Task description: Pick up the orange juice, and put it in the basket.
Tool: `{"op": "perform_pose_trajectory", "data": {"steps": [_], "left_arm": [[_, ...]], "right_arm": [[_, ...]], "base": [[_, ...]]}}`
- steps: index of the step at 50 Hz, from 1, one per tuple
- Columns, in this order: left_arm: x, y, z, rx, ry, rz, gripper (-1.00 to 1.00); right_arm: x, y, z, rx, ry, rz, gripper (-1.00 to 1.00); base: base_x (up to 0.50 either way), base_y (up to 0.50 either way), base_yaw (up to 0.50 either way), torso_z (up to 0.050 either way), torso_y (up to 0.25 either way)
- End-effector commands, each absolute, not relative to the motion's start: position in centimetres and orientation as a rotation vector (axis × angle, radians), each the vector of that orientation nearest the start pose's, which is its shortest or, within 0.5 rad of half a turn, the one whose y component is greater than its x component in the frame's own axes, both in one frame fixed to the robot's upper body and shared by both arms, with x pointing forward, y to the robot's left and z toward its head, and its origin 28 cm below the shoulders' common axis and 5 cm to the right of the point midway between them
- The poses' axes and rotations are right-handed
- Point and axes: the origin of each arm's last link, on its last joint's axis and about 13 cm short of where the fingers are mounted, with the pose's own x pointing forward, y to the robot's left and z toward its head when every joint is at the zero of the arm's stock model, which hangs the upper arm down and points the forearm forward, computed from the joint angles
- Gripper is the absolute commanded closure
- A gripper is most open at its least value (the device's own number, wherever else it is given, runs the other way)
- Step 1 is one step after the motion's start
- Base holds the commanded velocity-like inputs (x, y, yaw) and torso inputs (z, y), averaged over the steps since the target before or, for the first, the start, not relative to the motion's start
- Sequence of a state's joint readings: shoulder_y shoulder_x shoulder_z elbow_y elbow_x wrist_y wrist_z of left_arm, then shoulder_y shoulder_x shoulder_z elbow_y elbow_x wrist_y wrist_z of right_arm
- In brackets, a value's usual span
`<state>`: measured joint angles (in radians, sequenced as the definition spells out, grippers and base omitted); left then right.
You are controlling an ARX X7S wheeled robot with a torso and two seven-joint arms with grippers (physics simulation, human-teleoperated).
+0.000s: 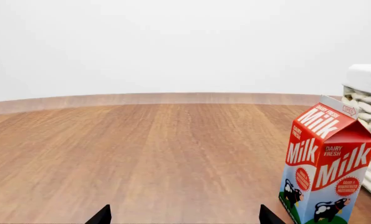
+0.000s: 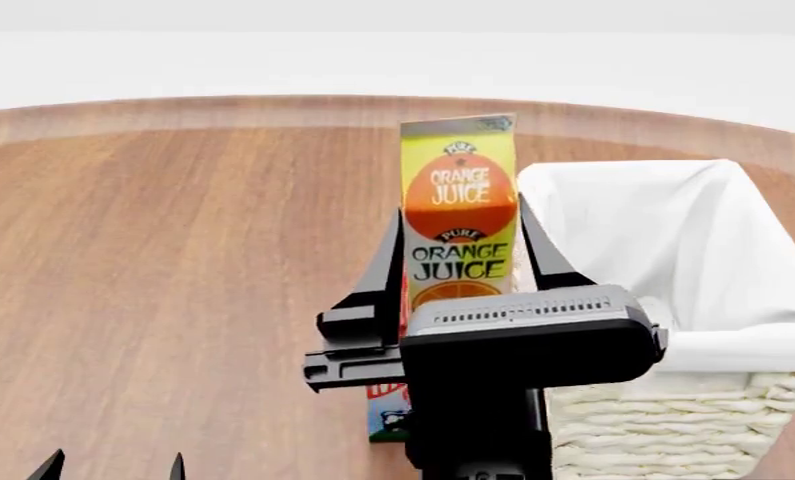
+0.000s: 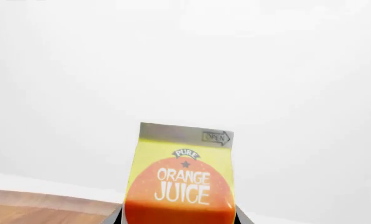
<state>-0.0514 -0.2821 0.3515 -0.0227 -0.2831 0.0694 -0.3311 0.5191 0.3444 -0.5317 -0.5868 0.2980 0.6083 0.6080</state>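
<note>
The right tool [image 2: 461, 262] is clamped on the juice [image 2: 459, 215], one dark finger on each side of the carton, which stands upright and is lifted clear of the desk [image 2: 170, 280]. In the head view the juice sits just beside the basket's [image 2: 717, 420] near-left corner, at its white cloth rim; whether it is over the rim cannot be told. The right wrist view shows the carton's top between the fingers against the pale wall. The left tool [image 1: 184, 215] hangs spread apart with nothing between its tips, near the desk's front edge. A milk carton [image 1: 325, 168] stands upright on the desk just beside the basket wall.
</note>
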Motion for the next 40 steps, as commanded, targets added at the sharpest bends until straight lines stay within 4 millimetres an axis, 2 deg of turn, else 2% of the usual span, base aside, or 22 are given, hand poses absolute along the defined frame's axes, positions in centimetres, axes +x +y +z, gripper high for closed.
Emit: {"op": "perform_pose_trajectory", "data": {"steps": [1,14,23,30,40], "left_arm": [[21.1,20.5,1.3,0.000,0.000,0.000,-1.00],[21.1,20.5,1.3,0.000,0.000,0.000,-1.00],[21.1,20.5,1.3,0.000,0.000,0.000,-1.00],[21.1,20.5,1.3,0.000,0.000,0.000,-1.00],[21.1,20.5,1.3,0.000,0.000,0.000,-1.00]], "right_arm": [[24.8,-6.0,19.5,-0.193,-0.412,-0.023,1.00],[25.6,-7.3,21.8,-0.179,-0.445,-0.079,1.00],[25.9,-8.0,21.8,-0.179,-0.443,-0.099,1.00],[27.0,-8.9,22.0,-0.162,-0.433,-0.146,1.00],[27.1,-9.4,22.5,-0.190,-0.439,-0.183,1.00]], "base": [[0.00,0.00,0.00,0.000,0.000],[0.00,0.00,0.00,0.000,0.001],[0.00,0.00,0.00,0.000,0.001],[0.00,0.00,0.00,0.000,0.000],[0.00,0.00,0.00,0.000,0.001]]}}
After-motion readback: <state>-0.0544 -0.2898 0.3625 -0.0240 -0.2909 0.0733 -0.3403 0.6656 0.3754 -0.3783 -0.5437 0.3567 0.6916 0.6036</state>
